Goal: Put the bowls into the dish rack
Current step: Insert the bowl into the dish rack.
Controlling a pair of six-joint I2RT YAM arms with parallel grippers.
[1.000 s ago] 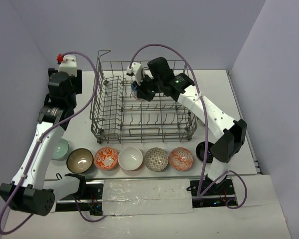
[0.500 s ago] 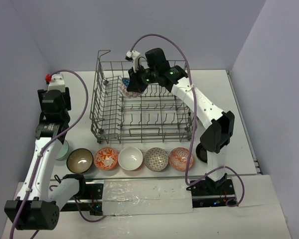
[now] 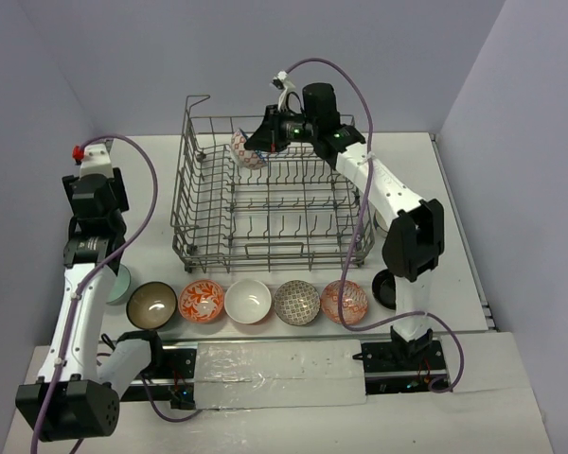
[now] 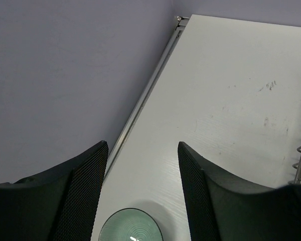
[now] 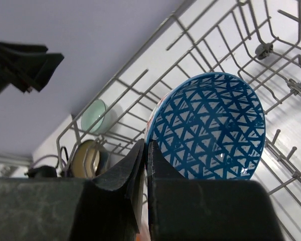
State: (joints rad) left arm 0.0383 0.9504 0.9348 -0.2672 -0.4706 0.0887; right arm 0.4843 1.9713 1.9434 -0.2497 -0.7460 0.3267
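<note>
Jaws of right gripper [image 5: 146,150] clamp rim of blue-patterned bowl [image 5: 210,125], dish rack [image 3: 194,189] beneath; left gripper [image 4: 143,150] stands part-open, empty, pale green bowl [image 4: 131,227] below.

A row of bowls [image 3: 249,301] lies on the table [image 3: 454,218] before the dish rack [image 3: 275,203].

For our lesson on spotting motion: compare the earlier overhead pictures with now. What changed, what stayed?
The right gripper, still clamped on the blue-patterned bowl, carried it from mid-rack toward the far-left part of the dish rack. The left gripper, open, drew back leftward and nearer, above the teal bowl. The row of bowls stayed put.
</note>
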